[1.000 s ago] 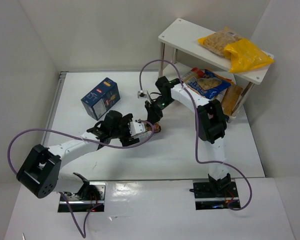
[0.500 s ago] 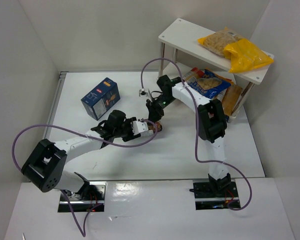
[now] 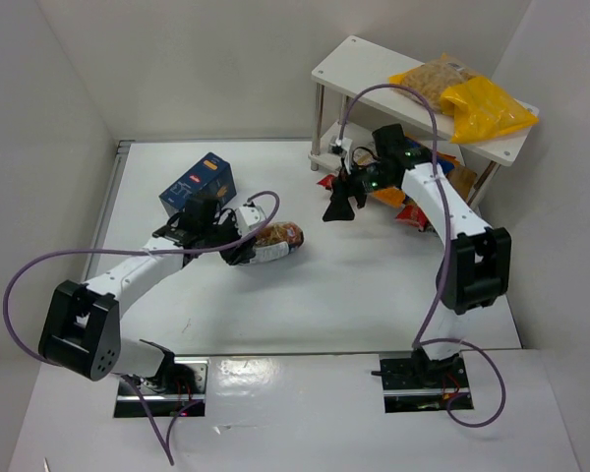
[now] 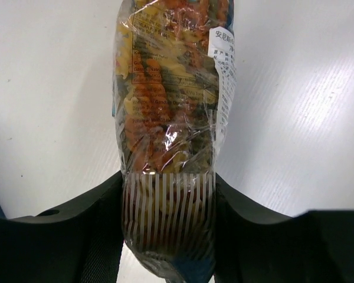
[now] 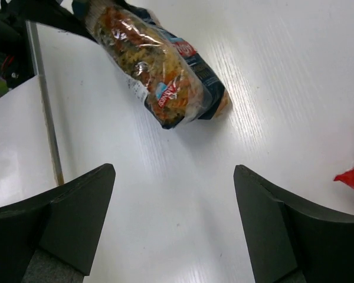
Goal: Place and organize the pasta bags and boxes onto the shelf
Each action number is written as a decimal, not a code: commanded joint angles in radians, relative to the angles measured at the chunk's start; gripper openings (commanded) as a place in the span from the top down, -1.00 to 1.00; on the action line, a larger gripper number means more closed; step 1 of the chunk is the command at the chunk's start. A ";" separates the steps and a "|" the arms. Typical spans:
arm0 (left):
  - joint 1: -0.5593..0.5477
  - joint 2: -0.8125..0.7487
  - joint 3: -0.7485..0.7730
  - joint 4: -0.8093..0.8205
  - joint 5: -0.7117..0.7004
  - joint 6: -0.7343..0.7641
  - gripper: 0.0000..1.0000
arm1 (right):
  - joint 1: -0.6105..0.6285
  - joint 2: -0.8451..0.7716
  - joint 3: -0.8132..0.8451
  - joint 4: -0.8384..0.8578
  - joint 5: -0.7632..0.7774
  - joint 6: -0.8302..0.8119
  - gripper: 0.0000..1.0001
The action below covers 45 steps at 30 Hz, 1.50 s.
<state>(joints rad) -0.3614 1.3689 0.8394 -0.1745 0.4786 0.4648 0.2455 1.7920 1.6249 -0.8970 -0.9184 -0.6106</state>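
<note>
One pasta bag (image 4: 165,135) pinched inside left claw (image 4: 167,203); right claw (image 5: 174,174) apart

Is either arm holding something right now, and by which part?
The left gripper clamps the clear plastic bag of multicoloured pasta by one end. The right gripper is open, holding nothing.

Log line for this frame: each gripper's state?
left gripper: shut on clear pasta bag | right gripper: open, empty | blue box: on table
</note>
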 commanded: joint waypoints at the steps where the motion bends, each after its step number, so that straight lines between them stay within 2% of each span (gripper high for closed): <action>1: 0.028 -0.051 0.092 0.015 0.182 -0.026 1.00 | 0.021 -0.084 -0.127 0.199 -0.057 0.006 -0.79; 4: 0.050 -0.041 0.092 -0.008 0.241 -0.035 1.00 | 0.034 -0.164 -0.284 0.343 -0.057 -0.017 -0.82; 7: 0.085 -0.008 0.101 -0.033 0.281 -0.015 1.00 | 0.092 -0.195 -0.376 0.430 0.010 -0.128 -0.82; 10: 0.128 0.044 0.121 -0.072 0.331 0.014 1.00 | 0.103 -0.189 -0.418 0.524 0.010 -0.143 -0.82; 16: 0.182 0.107 0.139 -0.143 0.367 0.077 1.00 | 0.113 -0.053 -0.343 0.495 0.033 -0.250 -0.82; 22: 0.182 0.107 0.139 -0.152 0.319 0.087 1.00 | 0.149 0.012 -0.310 0.495 0.147 -0.336 -0.82; 26: 0.182 0.116 0.139 -0.152 0.263 0.087 1.00 | 0.149 0.040 -0.289 0.495 0.147 -0.376 -0.82; 45: 0.151 0.136 0.148 -0.194 0.129 0.078 1.00 | 0.199 0.211 -0.125 0.357 -0.097 -0.532 -0.82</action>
<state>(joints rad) -0.2104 1.4891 0.9558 -0.3744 0.6361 0.5236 0.4267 1.9915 1.4498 -0.4881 -0.9245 -1.0821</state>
